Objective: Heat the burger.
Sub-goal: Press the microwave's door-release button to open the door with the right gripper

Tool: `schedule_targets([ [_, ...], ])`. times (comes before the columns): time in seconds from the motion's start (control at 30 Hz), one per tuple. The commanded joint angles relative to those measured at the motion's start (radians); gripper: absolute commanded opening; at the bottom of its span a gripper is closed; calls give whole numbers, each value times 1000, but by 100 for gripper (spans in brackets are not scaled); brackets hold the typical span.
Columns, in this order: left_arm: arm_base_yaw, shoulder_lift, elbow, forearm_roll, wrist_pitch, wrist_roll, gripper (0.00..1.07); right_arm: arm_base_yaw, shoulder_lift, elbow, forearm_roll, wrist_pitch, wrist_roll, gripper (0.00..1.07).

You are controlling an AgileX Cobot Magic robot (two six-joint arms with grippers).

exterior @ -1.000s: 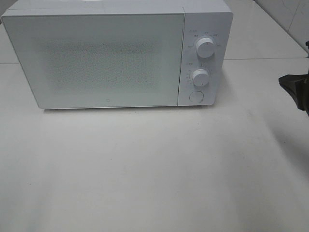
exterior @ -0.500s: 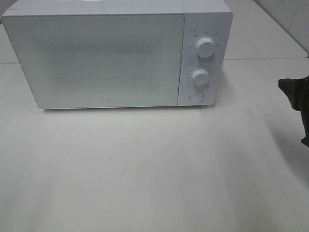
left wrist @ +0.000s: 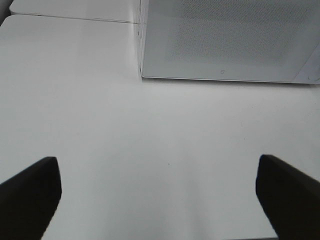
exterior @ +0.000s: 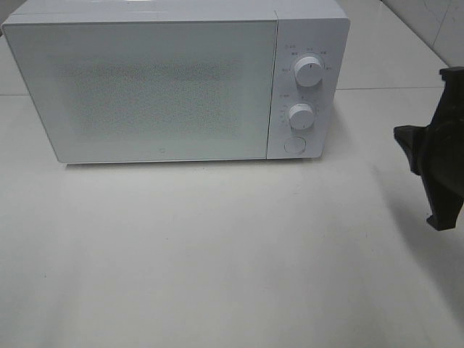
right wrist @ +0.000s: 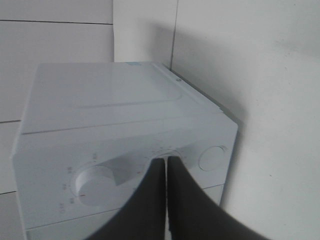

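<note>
Further in from the right edge than a second ago, the black right gripper (right wrist: 165,167) points at the control panel, jaws pressed together. The black left gripper (left wrist: 160,200) hangs spread wide and empty over the matte white table (exterior: 217,254). The boxy white microwave (exterior: 145,87) has its frosted door closed. The burger shows in no view, perhaps hidden behind that door. Pale tiled wall (right wrist: 55,45) rises behind.

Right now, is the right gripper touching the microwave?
Apart. The exterior high view shows bare table between the right gripper and the microwave.
</note>
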Motion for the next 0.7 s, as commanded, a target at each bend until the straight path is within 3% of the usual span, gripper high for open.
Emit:
schedule_targets([
  [0.03, 4, -15, 1, -3, -10, -8, 98, 28, 41, -2, 16, -23, 6, 0],
  [0.1, 4, -15, 1, -3, -10, -8, 98, 89, 119, -13, 20, -76, 67, 0],
  [0.37, 4, -15, 1, -3, -10, -8, 98, 153, 250, -78, 19, -116, 88, 0],
  [0.7, 4, -15, 1, -3, -10, -8, 98, 166, 364, -186, 15, -110, 88, 0],
])
